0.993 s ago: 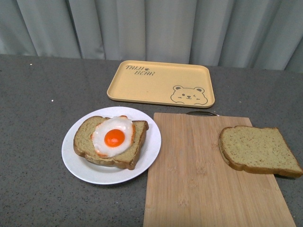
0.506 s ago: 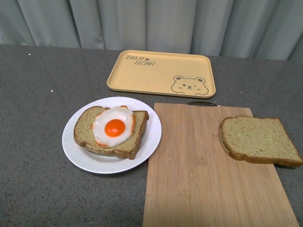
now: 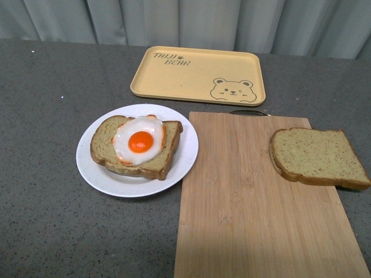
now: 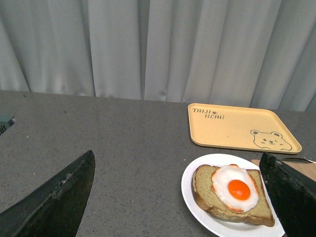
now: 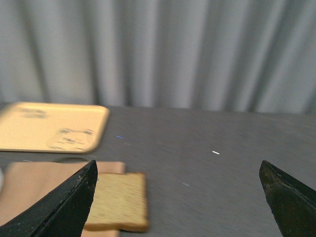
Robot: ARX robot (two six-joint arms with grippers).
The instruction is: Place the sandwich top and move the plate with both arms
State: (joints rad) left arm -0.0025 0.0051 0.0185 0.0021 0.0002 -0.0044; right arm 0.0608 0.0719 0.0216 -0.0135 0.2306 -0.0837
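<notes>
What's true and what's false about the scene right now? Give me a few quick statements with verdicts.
The sandwich top lies on the cutting board, overhanging its right edge. True.
The left gripper and right gripper are both shut. False: both are open, holding nothing.
The yellow tray lies beyond the plate, nearer the curtain. True.
The egg-topped slice sits on the yellow tray. False: it is on the plate.

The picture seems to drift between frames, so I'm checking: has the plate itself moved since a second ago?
No. The plate keeps the same offset from the yellow tray and the cutting board; the whole front view shifted together, not the plate.
</notes>
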